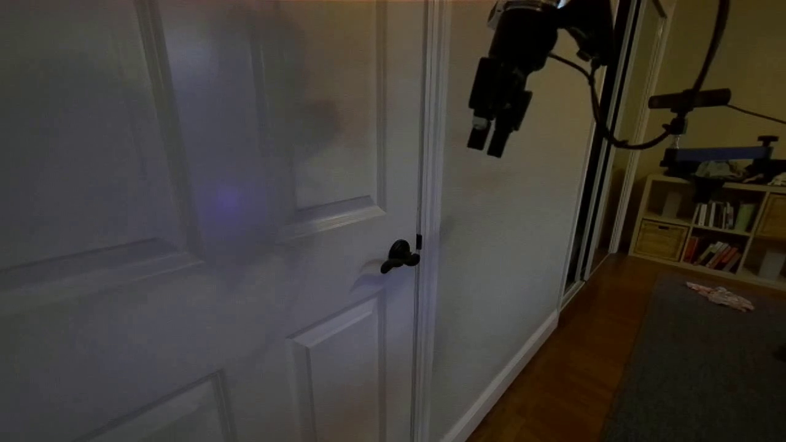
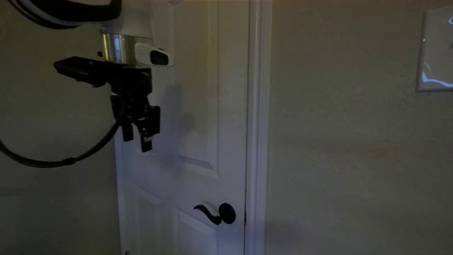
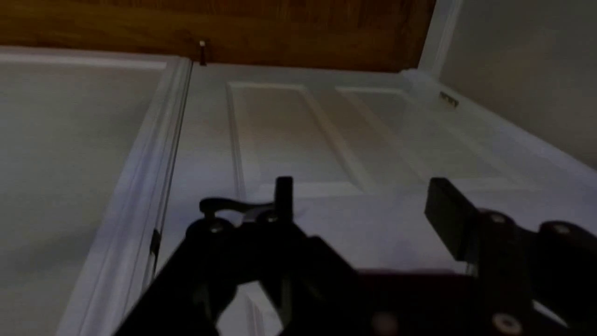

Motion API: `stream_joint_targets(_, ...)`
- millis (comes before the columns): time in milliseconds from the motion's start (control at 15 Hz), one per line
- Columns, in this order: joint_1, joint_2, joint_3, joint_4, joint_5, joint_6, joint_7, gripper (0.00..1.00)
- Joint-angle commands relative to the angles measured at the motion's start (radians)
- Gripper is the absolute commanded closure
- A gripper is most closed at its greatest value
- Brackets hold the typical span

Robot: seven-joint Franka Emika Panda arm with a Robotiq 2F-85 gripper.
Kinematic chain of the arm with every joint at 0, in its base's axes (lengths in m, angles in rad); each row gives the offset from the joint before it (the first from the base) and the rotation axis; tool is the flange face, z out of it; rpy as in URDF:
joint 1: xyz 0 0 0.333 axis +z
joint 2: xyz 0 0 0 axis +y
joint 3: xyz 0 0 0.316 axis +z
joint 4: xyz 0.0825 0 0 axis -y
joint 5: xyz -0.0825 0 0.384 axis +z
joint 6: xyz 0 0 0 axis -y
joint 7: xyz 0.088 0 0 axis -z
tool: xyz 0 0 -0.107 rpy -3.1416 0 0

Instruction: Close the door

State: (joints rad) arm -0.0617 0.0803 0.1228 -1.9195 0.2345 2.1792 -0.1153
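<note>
The white panelled door shows in both exterior views and in the wrist view. Its latch-side edge looks flush with the white frame, with only a thin dark line between them. The black lever handle also shows in an exterior view. In the wrist view the handle is partly hidden behind a finger. My gripper is open and empty, with door surface visible between the fingers. It points down in both exterior views, in front of the door, above handle height and apart from it.
The door frame borders a plain wall. A cable loops from the gripper. A shelf with books, a mounted camera bar and a cloth on a rug are farther back. A framed picture hangs on the wall.
</note>
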Motion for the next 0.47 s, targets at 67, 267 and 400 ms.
stream_joint_targets(67,0.04,-0.214,-0.04,-0.245,-0.006,-0.078,0.021,0.0)
stream_joint_targets(267,0.052,-0.157,-0.048,-0.189,-0.004,-0.072,0.006,0.0)
stream_joint_targets(400,0.056,-0.152,-0.049,-0.182,-0.004,-0.071,0.006,0.0)
